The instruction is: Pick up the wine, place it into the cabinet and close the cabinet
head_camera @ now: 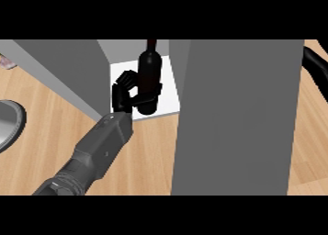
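The counter (44,92) is light brown wood. A grey cabinet (65,59) stands on it. Its wide grey door (234,114) is swung out toward us and hides a lot of the right side. Inside the cabinet there is a white floor (167,108).

The wine (150,69) is a dark bottle. It is in the mouth of the cabinet, over the white floor, with its thin neck pointing up. The left hand (122,94) holds it from the left side. Its fingers curl round the fat part of the bottle, likely so that the bottle does not slip while it goes in. I cannot tell if the bottom of the bottle touches the white floor yet.

The arm reaches in through the gap between the cabinet's left wall and the open door, because that is the only way in. The door is open so the wine can pass.

At the right edge, past the door, part of the right hand (319,69) shows as a black shape. I cannot tell how it is set.

I think the bottle is nearly in place. Letting go and shutting the door are not done yet.

A grey round dish (3,124) sits at the left edge, well away from the cabinet.
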`<state>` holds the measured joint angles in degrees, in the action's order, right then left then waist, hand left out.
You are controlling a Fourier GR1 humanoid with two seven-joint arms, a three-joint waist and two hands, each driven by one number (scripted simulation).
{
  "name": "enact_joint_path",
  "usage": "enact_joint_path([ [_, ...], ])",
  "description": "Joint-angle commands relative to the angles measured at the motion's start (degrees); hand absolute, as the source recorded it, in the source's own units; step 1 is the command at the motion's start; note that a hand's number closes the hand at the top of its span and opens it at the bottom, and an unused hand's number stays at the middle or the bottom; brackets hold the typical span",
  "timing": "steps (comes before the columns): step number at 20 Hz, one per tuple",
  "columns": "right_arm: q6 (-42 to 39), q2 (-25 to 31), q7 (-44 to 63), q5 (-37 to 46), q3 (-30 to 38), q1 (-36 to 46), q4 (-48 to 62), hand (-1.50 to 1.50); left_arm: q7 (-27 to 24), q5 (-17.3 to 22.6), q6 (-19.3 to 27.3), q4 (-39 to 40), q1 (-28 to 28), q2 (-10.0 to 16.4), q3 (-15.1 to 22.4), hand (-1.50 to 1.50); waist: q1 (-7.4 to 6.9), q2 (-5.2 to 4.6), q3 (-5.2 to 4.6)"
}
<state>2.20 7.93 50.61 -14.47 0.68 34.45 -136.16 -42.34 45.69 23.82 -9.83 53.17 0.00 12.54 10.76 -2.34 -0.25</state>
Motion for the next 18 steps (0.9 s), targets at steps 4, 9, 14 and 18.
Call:
enact_joint_path([
  [4, 0.4, -0.1, 0.1, -0.5, 0.4, 0.3, -0.3, -1.50, 3.8, 2.0, 4.4, 0.3, 6.4, 0.0, 0.4, 1.50, -0.91, 0.07, 0.06],
  [9, 0.0, 0.0, -0.8, -0.5, 1.0, -0.4, -0.1, -1.50, 4.2, 2.1, 5.8, 1.3, 8.9, 0.0, 0.8, 1.50, -0.87, -0.43, 0.11],
  [14, -0.1, 1.4, 0.1, -1.5, 3.1, -0.2, -1.7, -1.50, 6.0, 2.6, 5.4, 3.3, 9.9, 0.0, 0.3, 1.50, -1.27, -0.35, 0.11],
  [18, -1.3, 1.5, -1.4, -1.2, 3.4, -1.0, 0.3, -1.50, 8.5, 3.4, 4.5, 4.3, 11.8, 0.0, -0.7, 1.50, -2.13, -0.69, 0.11],
])
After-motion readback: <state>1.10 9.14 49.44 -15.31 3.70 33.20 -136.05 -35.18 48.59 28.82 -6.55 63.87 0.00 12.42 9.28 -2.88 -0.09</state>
